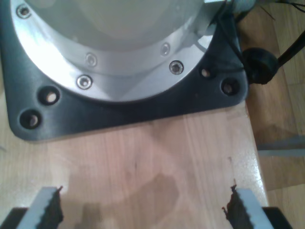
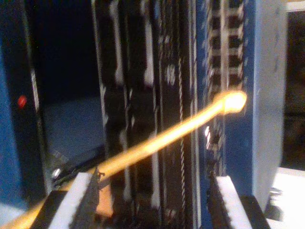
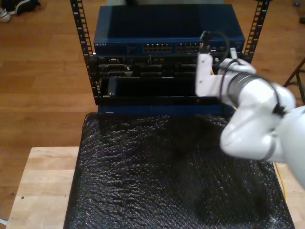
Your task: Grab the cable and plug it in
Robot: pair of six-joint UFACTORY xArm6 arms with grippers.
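Cable (image 2: 157, 140) grabbed: my second pincer (image 2: 155, 200) has it near one finger (image 2: 76, 200), yet jaws stand wide apart, so cannot tell if really pinched. Cable runs up to rack (image 2: 267, 95), bright tip by port column. Plug already in, I think. Tip too blurry to read. My first pincer (image 1: 143, 210) open, nothing held, over wooden table (image 1: 143, 157) near arm base (image 1: 124, 107)
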